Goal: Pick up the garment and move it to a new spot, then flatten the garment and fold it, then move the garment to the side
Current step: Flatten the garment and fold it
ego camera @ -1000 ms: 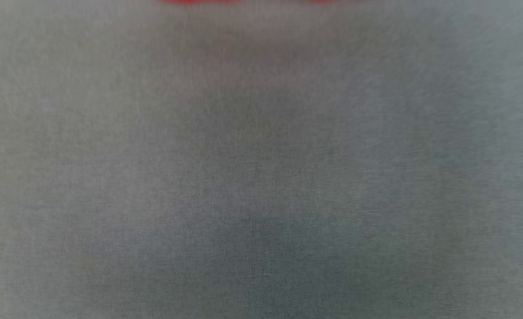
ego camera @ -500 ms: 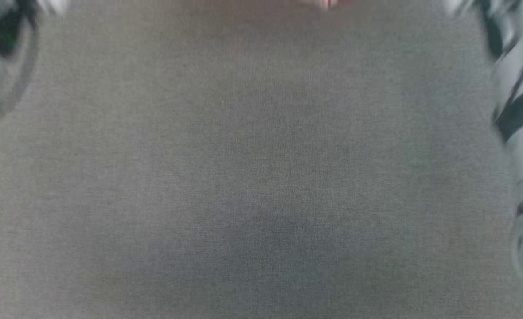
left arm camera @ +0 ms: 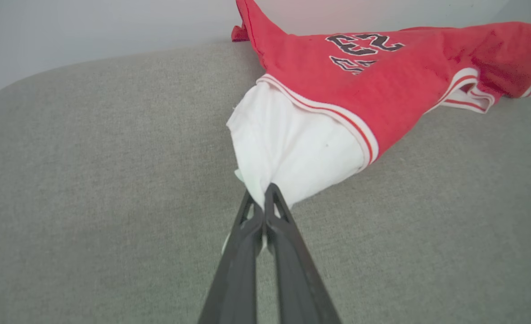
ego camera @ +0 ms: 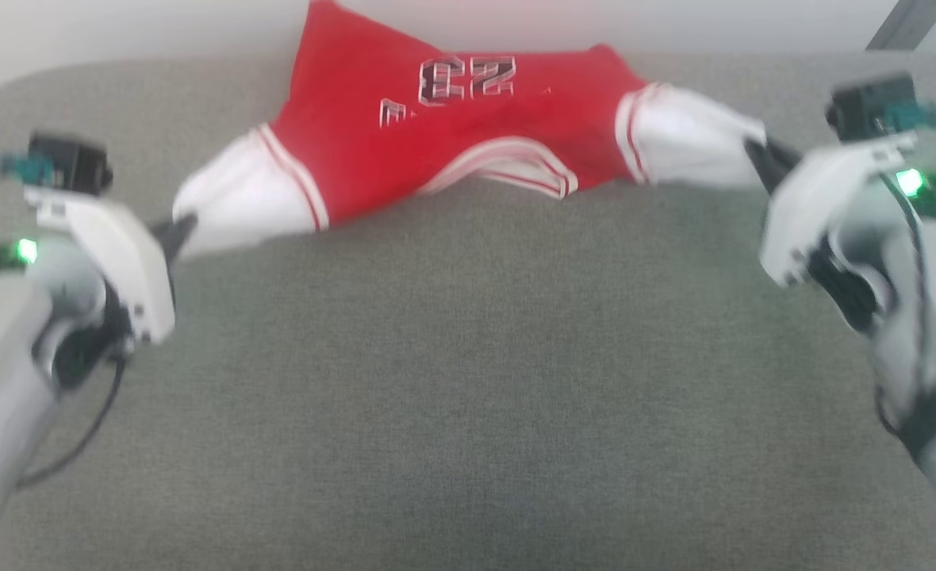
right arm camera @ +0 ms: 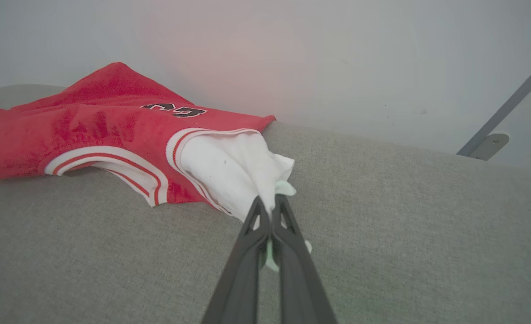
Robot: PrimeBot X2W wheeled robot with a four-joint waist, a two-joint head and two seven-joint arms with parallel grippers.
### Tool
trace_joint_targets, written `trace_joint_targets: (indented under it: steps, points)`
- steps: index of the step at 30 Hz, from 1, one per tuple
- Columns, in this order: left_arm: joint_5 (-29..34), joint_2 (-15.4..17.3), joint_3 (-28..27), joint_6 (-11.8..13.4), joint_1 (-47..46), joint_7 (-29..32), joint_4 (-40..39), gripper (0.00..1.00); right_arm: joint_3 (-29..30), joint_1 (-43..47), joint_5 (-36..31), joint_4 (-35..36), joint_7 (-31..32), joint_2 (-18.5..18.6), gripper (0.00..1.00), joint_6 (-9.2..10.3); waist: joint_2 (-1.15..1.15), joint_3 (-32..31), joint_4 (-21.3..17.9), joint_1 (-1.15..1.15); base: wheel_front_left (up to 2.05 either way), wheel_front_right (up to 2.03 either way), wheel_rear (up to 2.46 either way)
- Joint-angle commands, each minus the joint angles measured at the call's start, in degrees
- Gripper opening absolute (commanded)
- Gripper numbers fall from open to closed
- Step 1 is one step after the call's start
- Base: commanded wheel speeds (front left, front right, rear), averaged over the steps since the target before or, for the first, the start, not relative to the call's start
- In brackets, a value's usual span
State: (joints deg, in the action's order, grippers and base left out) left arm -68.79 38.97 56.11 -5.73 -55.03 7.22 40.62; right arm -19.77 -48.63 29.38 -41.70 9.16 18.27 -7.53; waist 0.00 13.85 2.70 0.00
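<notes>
We had the left end effector clamped on one white sleeve of the garment, right end effector pinching the other, shirt stretched at the far edge of the bench, head view lifted off a second-old grey blur.

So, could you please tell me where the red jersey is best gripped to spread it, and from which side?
The white left sleeve end and right sleeve end, each from its outer side, low over the cushion. They jut out opposite ways with the red body bunched between; left gripper and right gripper are shut there.
</notes>
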Motion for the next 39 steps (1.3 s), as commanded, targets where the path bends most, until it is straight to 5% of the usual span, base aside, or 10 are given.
trace_joint_targets:
  steps: [1,6,14,20,24,31,38,39]
  points:
    - [-1.2,1.1,-0.1,0.8,2.0,0.2,-1.7,0.0,-0.7,2.2,1.7,2.2,1.6,1.7,0.0,0.08,0.0,-1.5,-0.1,0.0,0.0,0.0,0.0]
    - [-3.3,9.2,-0.8,6.6,10.6,0.2,-16.0,0.0,-3.1,12.1,9.8,14.9,10.5,10.1,0.0,0.08,0.0,-3.4,0.1,0.0,0.0,0.0,0.0]
    - [-9.9,22.4,-2.5,20.0,23.4,0.7,-41.8,0.0,-1.9,26.3,18.3,32.4,24.9,19.7,0.0,0.09,0.0,-4.5,-0.1,0.0,0.0,0.0,0.0]
    - [-14.4,29.5,-2.6,28.6,32.0,-1.9,-55.8,0.0,2.2,37.2,22.4,42.4,32.8,23.3,0.0,0.08,0.0,-4.5,-0.3,0.0,0.0,0.0,0.0]
    - [-16.2,32.2,-2.0,32.0,36.4,-4.0,-61.6,0.0,5.9,44.5,23.4,46.9,37.0,23.2,0.0,0.08,0.0,-4.1,0.0,0.0,0.0,0.0,0.0]
    - [-15.7,31.5,-1.0,32.6,39.6,-7.5,-62.2,0.0,10.6,52.4,20.4,50.4,39.5,19.1,0.0,0.08,0.0,-3.1,0.5,0.0,0.0,0.0,0.0]
    - [-13.2,26.5,0.0,29.7,38.0,-8.9,-57.0,0.0,9.9,51.7,11.4,47.3,36.4,13.5,0.02,0.08,0.0,-2.6,0.3,0.0,0.0,0.0,0.0]
    - [-12.0,25.2,0.5,28.6,37.1,-8.7,-55.8,0.0,9.4,50.8,8.9,45.6,35.4,12.7,0.55,0.09,0.0,-2.7,0.2,0.0,0.0,0.0,0.0]
